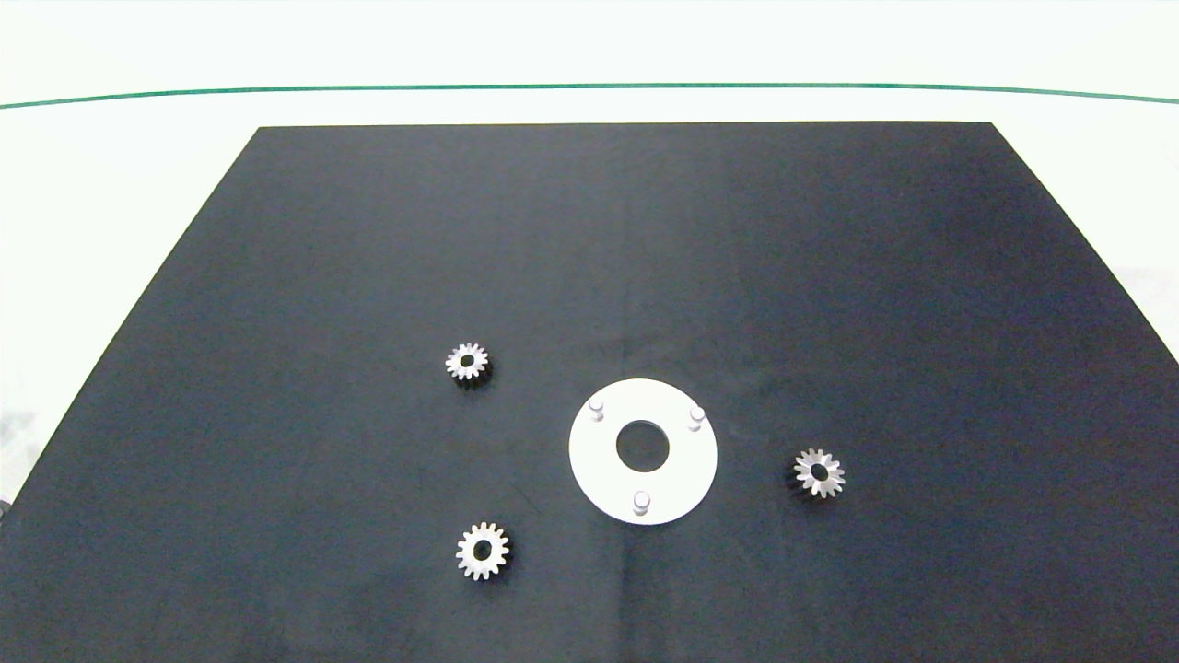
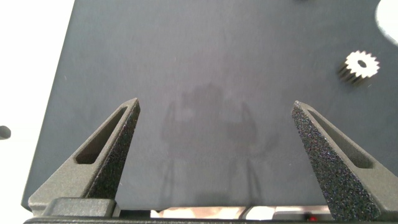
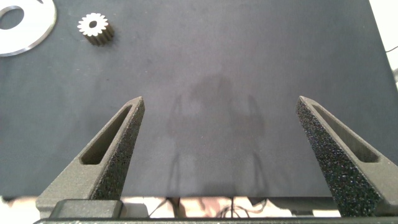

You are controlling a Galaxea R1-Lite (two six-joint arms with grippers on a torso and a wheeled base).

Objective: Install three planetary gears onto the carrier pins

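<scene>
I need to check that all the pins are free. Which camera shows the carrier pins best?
The head view: all three carrier pins stand bare on the white disc. The right wrist view catches only part of the disc, with no pins. The left wrist view shows just a sliver of its edge.

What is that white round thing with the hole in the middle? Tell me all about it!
The white disc is a flat ring, smooth and matte, lying flat on the black mat. It has a big round centre hole showing the mat beneath. Three short whitish pins stand upright on it in a triangle, all bare. The three silver gears lie apart from it; nothing touches it but the mat.
</scene>
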